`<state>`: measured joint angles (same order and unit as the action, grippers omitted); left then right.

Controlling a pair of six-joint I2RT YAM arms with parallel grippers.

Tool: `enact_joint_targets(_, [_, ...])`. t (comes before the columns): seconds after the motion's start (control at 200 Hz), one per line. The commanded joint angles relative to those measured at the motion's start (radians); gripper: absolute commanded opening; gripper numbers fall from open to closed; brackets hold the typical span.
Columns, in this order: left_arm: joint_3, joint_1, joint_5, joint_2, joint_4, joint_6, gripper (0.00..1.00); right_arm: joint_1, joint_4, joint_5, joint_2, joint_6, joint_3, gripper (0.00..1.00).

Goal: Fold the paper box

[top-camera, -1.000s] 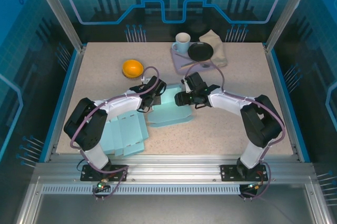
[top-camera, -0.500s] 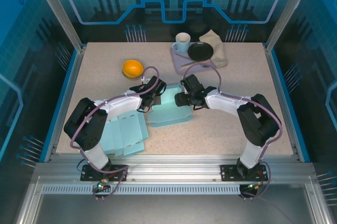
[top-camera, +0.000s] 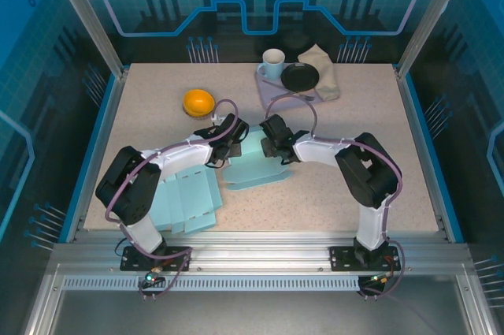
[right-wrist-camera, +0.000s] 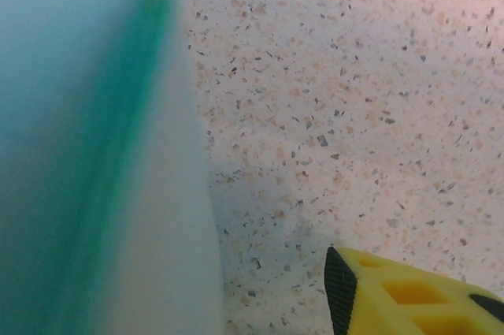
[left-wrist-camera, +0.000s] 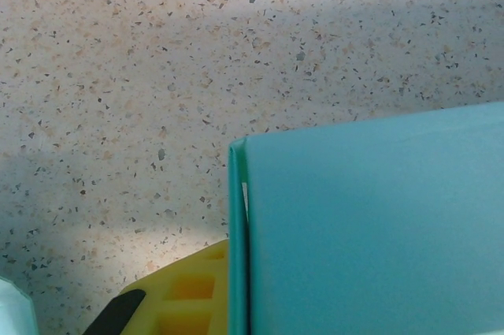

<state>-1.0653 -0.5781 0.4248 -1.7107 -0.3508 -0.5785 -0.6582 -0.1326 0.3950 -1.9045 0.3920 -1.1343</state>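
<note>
Left hand (top-camera: pixel 224 149) pinches flat, smooth teal paper box (top-camera: pixel 260 169); right hand (top-camera: pixel 272 146) opening unclear.

I see an orange round thing (top-camera: pixel 198 102) back left on the speckled table (top-camera: pixel 346 193). White mug (top-camera: pixel 272 61), black dish (top-camera: pixel 300 76) and beige cloth (top-camera: pixel 324 61) sit grouped at back centre.
</note>
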Motion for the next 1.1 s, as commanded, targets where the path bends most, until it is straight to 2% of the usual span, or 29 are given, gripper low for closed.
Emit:
enact_joint_targets(0.0, [0.01, 0.009, 0.017, -0.022, -0.085, 0.004, 0.08, 0.013, -0.055, 0.223, -0.013, 0.046, -0.012, 0.4])
enact_joint_targets(0.12, [0.011, 0.009, 0.038, -0.018, -0.094, 0.005, 0.08, 0.022, -0.223, 0.377, -0.019, 0.168, -0.05, 0.33])
enact_joint_targets(0.29, [0.018, 0.013, 0.066, -0.013, -0.108, 0.002, 0.08, 0.052, -0.407, 0.519, -0.033, 0.286, -0.072, 0.33])
enact_joint_targets(0.53, [0.016, 0.016, 0.105, -0.018, -0.127, 0.01, 0.08, 0.133, -0.447, 0.524, 0.003, 0.38, 0.01, 0.32])
enact_joint_targets(0.605, [0.02, 0.015, 0.112, -0.016, -0.129, 0.014, 0.08, 0.144, -0.462, 0.529, 0.017, 0.386, 0.01, 0.36])
enact_joint_targets(0.74, [0.022, 0.019, 0.118, -0.012, -0.131, 0.014, 0.08, 0.169, -0.487, 0.523, 0.038, 0.434, 0.019, 0.37])
enact_joint_targets(0.815, [0.023, 0.019, 0.118, -0.01, -0.13, 0.017, 0.08, 0.174, -0.482, 0.519, 0.046, 0.441, 0.026, 0.32])
enact_joint_targets(0.905, [0.025, 0.023, 0.118, -0.01, -0.131, 0.02, 0.08, 0.176, -0.484, 0.518, 0.043, 0.44, 0.023, 0.19])
enact_joint_targets(1.095, [0.033, 0.033, 0.118, -0.003, -0.129, 0.025, 0.08, 0.183, -0.525, 0.53, 0.046, 0.492, 0.018, 0.19])
